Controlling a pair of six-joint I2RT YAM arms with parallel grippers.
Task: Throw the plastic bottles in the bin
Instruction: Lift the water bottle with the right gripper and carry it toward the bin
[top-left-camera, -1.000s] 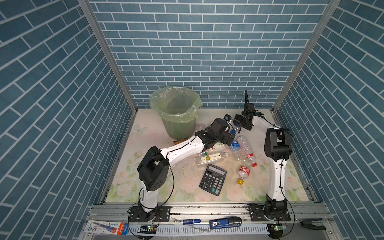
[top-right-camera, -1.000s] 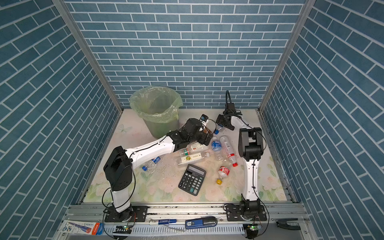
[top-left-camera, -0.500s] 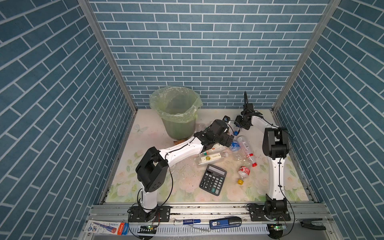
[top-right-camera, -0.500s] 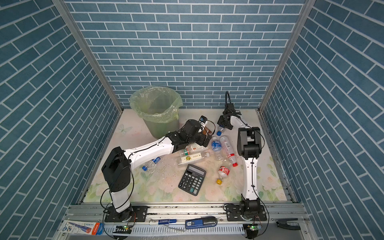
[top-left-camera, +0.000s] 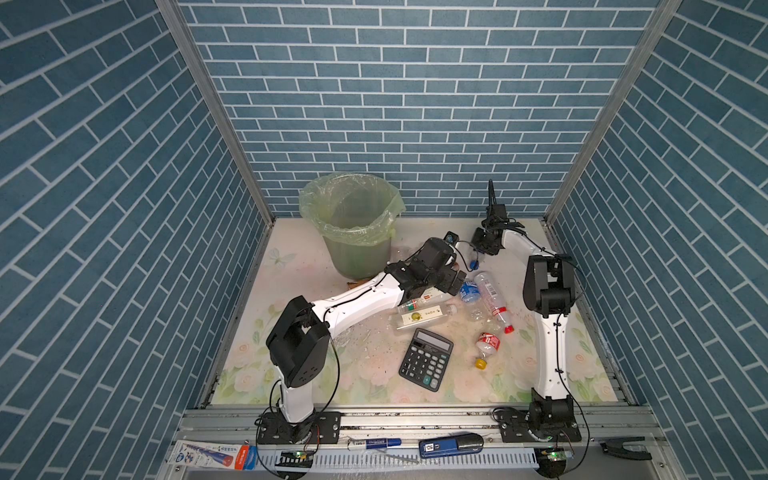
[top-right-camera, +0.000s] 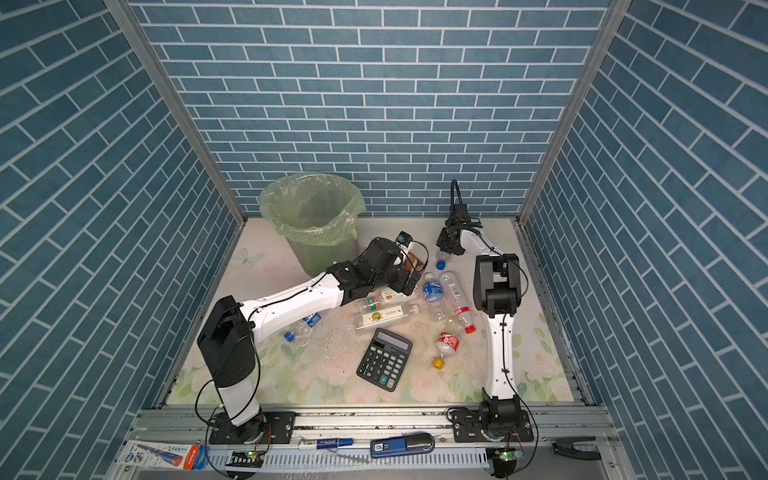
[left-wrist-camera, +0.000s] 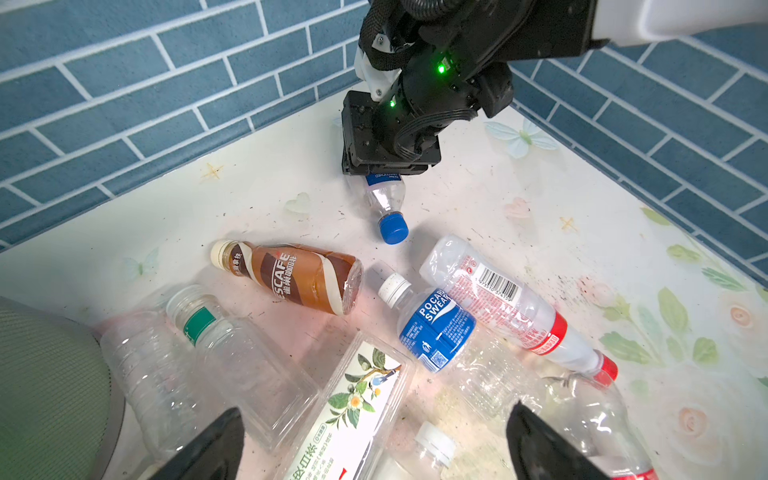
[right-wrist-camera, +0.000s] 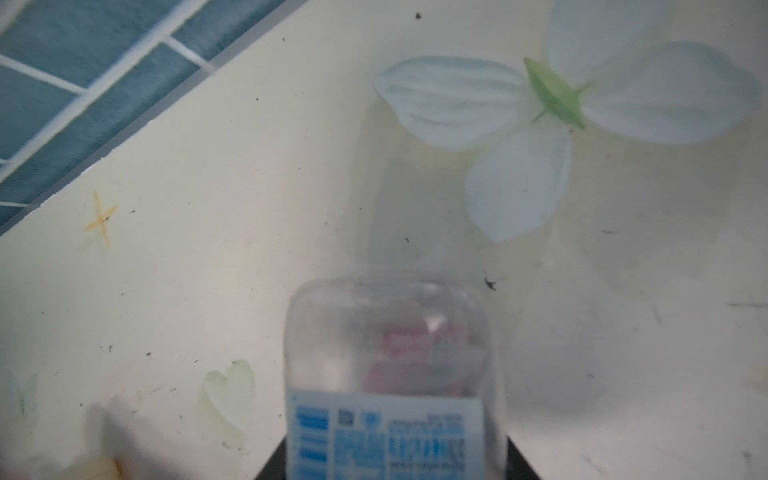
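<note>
On the metal rail at the very front lie one red and white box (top-left-camera: 208, 455), one pen (top-left-camera: 374, 442) and one blue tool (top-left-camera: 451, 446).

On the tabletop (top-left-camera: 299, 270), near the front edge, lies one black calculator (top-left-camera: 426, 359). Just to its right is one yellow-cap bottle (top-left-camera: 487, 345). Toward the left edge, half under the left arm, lies one little blue-cap bottle (top-right-camera: 301, 326).

In the middle of the tabletop is a heap of bottles. They lie on their sides and touch each other. There is one white-label bottle (top-left-camera: 419, 316), one green-band bottle (left-wrist-camera: 195, 320), one blue-label bottle (left-wrist-camera: 436, 328), one long red-cap bottle (left-wrist-camera: 498, 299) and one squashed clear bottle (left-wrist-camera: 590, 415). The left pincer (left-wrist-camera: 374, 440) hangs over this heap. Its jaws are spread wide and it holds nothing.

Just past the heap lies one brown bottle (left-wrist-camera: 295, 276).

Farther back, toward the back right corner, the right pincer (left-wrist-camera: 384, 167) is squeezed around one clear bottle with a blue cap (left-wrist-camera: 386, 199). This bottle lies on the tabletop with its cap pointing at the heap.

That makes nine bottles I can count, all outside the bin. The heap may hide more.

One bin (top-left-camera: 353, 232) stands at the back edge, left of the middle. A pale green bag is folded over its rim.
</note>
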